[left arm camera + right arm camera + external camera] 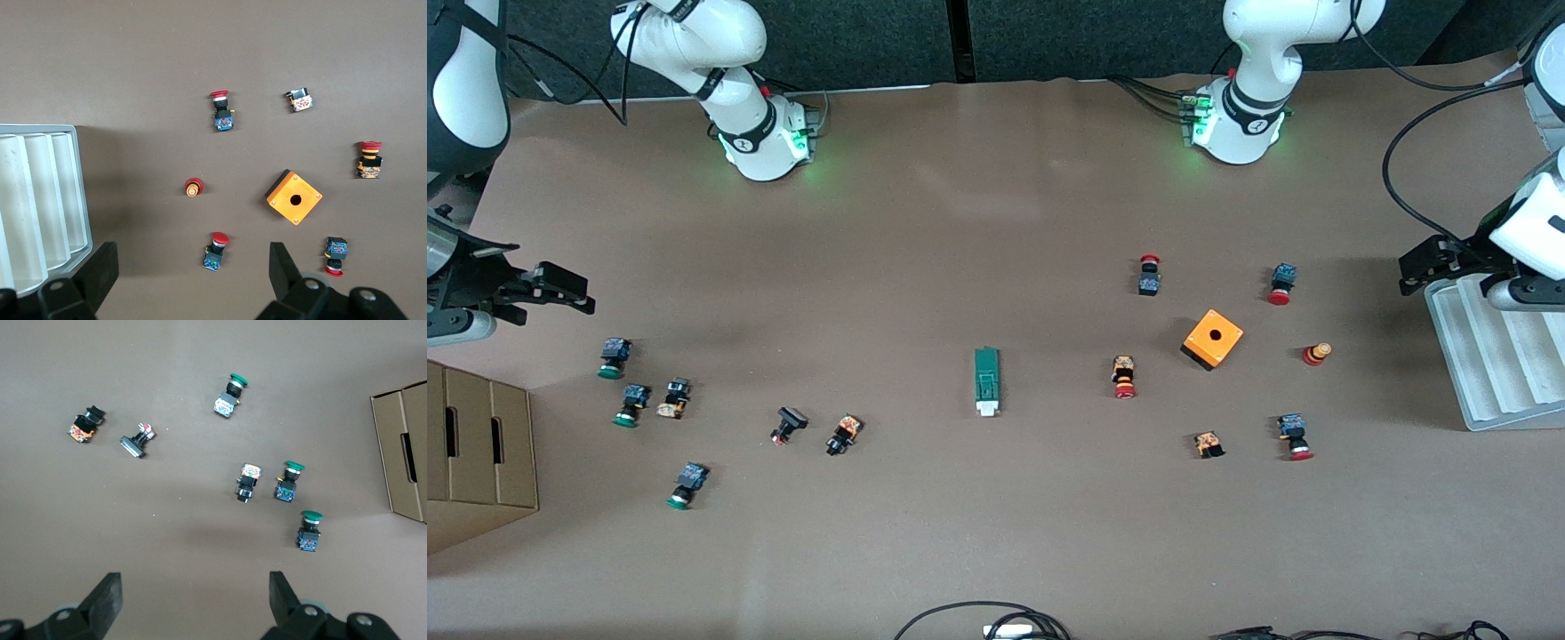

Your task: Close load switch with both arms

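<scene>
The load switch [987, 380], a narrow green block whose white end points toward the front camera, lies flat at the middle of the table. Neither wrist view shows it. My right gripper [574, 292] hangs open over the right arm's end of the table, above bare tabletop near the green-capped buttons [310, 530]; nothing is between its fingers [107, 597]. My left gripper [1416, 269] hangs open over the left arm's end, by the edge of the white tray, with a red-capped button [215, 251] on the table below its open fingers [283, 267]. Both grippers are well away from the load switch.
An orange box with a hole [1212, 339] and several red-capped buttons [1124, 377] lie toward the left arm's end. Several green-capped buttons [633, 404] lie toward the right arm's end. A cardboard box [480, 444] and a white ridged tray [1494, 356] stand at the table's ends.
</scene>
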